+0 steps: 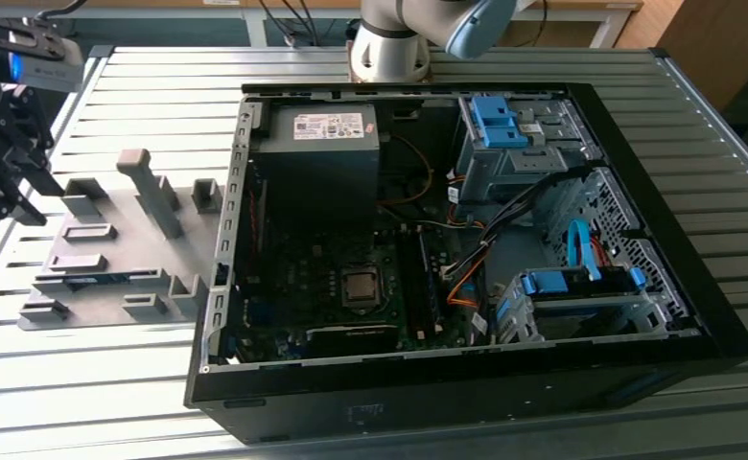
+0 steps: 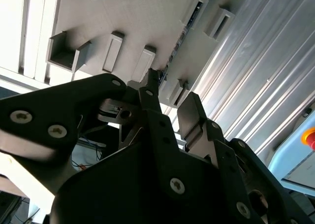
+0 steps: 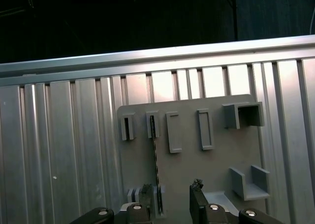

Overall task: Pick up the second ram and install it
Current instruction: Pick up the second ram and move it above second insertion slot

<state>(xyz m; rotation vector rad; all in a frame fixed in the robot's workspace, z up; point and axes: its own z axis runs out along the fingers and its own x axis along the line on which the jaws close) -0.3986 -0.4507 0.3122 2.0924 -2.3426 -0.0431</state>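
The second ram stands on edge in two slotted holders of a grey fixture plate. In the second wrist view it is a thin dark strip, and in the exterior view a blue-green strip near the plate's front. My gripper hangs open above the plate. One fingertip is close beside the stick's near end, and nothing is between the fingers. In the exterior view the black gripper is at the far left, over the plate's left edge. Its two fingers stand apart in the second wrist view.
An open computer case lies on the slatted metal table to the exterior view's right of the plate. Inside are the motherboard with its memory slots, a power supply and blue drive-bay clips. Upright grey posts rise from the plate.
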